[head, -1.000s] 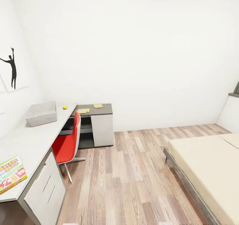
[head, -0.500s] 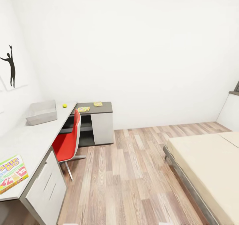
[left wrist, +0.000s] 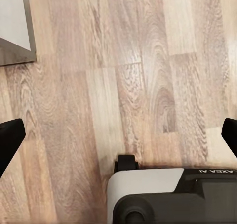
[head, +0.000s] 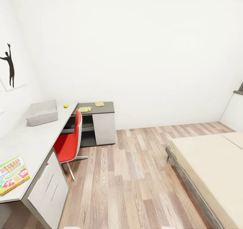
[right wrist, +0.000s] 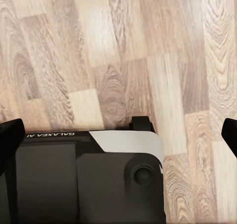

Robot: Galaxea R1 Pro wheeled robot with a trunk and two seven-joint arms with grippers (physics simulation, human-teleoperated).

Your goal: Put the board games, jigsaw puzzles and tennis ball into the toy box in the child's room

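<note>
Now both grippers hang wide and empty over floor — I'm mid-drive. Toy box (head: 43, 112) and ball (head: 65, 105) at ten o'clock, board game (head: 12, 175) at eight — reachable from the desk (head: 30, 143).

Left wrist: we log the wood-plank floor (left wrist: 143, 75), the black fingers (left wrist: 10, 135) spread wide with nothing between them, the robot's base (left wrist: 168, 194) below, and a grey furniture corner (left wrist: 17, 26).

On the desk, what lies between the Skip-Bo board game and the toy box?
In the head view, only bare desk top lies between the Skip-Bo board game and the toy box.
</note>
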